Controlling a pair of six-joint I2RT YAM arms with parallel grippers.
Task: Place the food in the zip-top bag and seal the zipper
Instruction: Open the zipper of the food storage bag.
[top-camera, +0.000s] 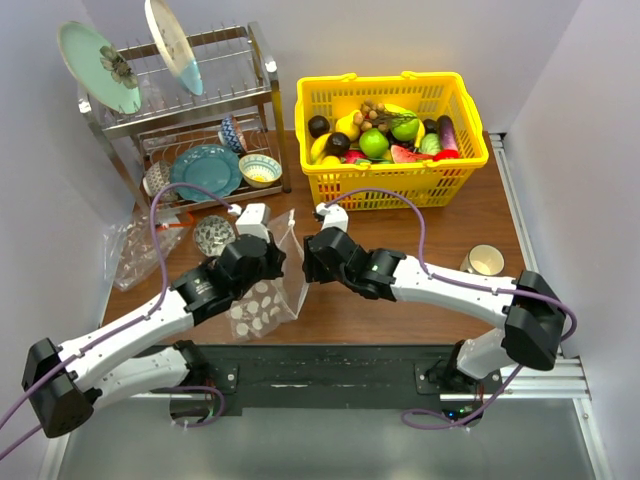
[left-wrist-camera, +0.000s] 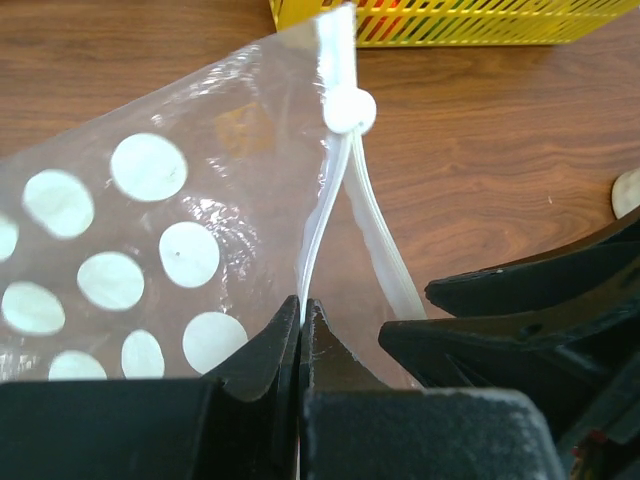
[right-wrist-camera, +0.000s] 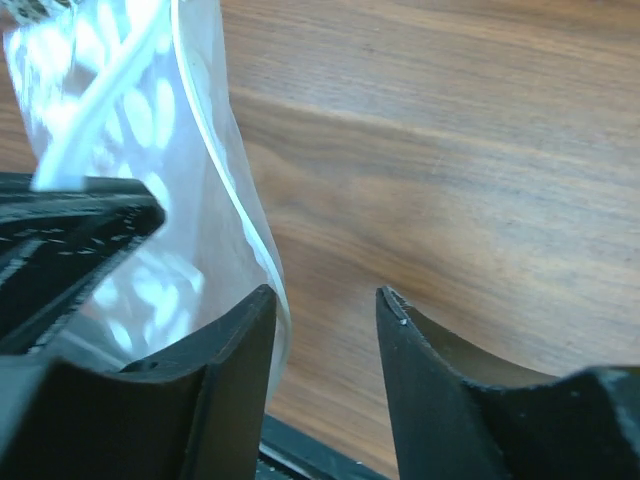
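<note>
zip-top bag (top-camera: 262, 305) upright (zipper (left-wrist-camera: 338, 60) parted); food (top-camera: 374, 143) in basket (top-camera: 390, 187).

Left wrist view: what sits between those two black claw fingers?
One zipper strip of the dotted bag, pinched by the shut left claw; left wrist view.

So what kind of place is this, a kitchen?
Probably a pretend kitchen corner set up for robot practice: a dish rack holding plates and bowls, a yellow basket of toy fruit, and two robot arms bolted to the wooden table.
</note>
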